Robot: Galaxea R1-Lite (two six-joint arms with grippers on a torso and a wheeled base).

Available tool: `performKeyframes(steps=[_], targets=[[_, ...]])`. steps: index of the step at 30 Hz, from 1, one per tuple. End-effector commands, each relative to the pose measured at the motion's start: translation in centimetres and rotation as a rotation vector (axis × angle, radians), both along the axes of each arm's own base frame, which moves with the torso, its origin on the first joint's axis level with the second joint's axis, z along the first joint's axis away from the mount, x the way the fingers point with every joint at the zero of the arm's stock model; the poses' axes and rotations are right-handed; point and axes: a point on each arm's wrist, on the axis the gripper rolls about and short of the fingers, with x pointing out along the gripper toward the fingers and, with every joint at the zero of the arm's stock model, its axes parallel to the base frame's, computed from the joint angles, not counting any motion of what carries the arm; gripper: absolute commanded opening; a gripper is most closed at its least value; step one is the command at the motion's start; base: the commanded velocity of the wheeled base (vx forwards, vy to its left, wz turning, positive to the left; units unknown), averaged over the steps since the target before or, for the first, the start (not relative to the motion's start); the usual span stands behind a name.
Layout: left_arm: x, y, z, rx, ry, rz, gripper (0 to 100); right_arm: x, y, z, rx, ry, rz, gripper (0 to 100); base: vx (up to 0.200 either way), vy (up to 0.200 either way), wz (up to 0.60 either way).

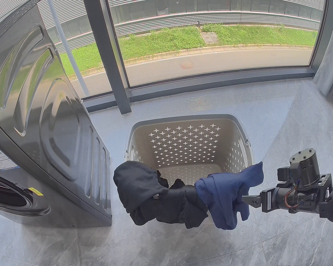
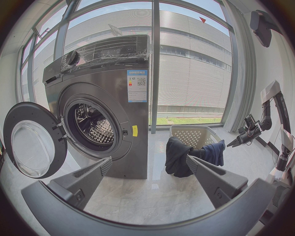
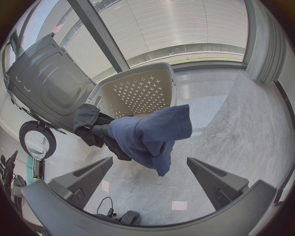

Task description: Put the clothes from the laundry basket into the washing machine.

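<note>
left wrist view: washing machine w/ blue label

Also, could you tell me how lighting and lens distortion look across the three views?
Head view: daylight from the window leaves a sheen on the washing machine and floor. Left wrist view: fisheye bends the window frame, corners go dark, the open door glints. Right wrist view: same curving, bright patch on the floor beside the laundry basket.
</note>
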Motion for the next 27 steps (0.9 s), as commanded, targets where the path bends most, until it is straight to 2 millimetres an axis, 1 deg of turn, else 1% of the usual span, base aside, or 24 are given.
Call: performKeyframes(steps=[1,8,9,11,13,25,27], targets=[[0.0,0.0,-0.5,0.0,0.0,-0.001,100,1.3,1.4,-1.5,-0.015,0.025,-0.006,100,0.0,0.0,0.0],[0.0,0.0,-0.5,0.0,0.0,-0.001,100,3.0,2.5,-2.6,-0.009,0.029,-0.019,100,0.0,0.0,0.0],[0.0,0.0,-0.5,0.0,0.0,-0.001,100,3.1,2.5,-2.7,-0.009,0.029,-0.019,100,0.0,0.0,0.0],[0.0,0.0,-0.5,-0.002,0.0,-0.001,100,3.9,2.7,-2.8,0.0,0.02,-0.028,100,0.0,0.0,0.0],[0.0,0.0,-0.5,-0.002,0.0,-0.001,100,4.4,2.9,-2.9,0.005,0.012,-0.029,100,0.0,0.0,0.0],[0.0,0.0,-0.5,-0.002,0.002,-0.001,100,6.1,3.7,-4.3,0.018,-0.019,-0.03,100,0.0,0.0,0.0],[0.0,0.0,-0.5,-0.002,0.002,-0.001,100,6.4,3.8,-4.2,0.026,-0.034,-0.032,100,0.0,0.0,0.0]])
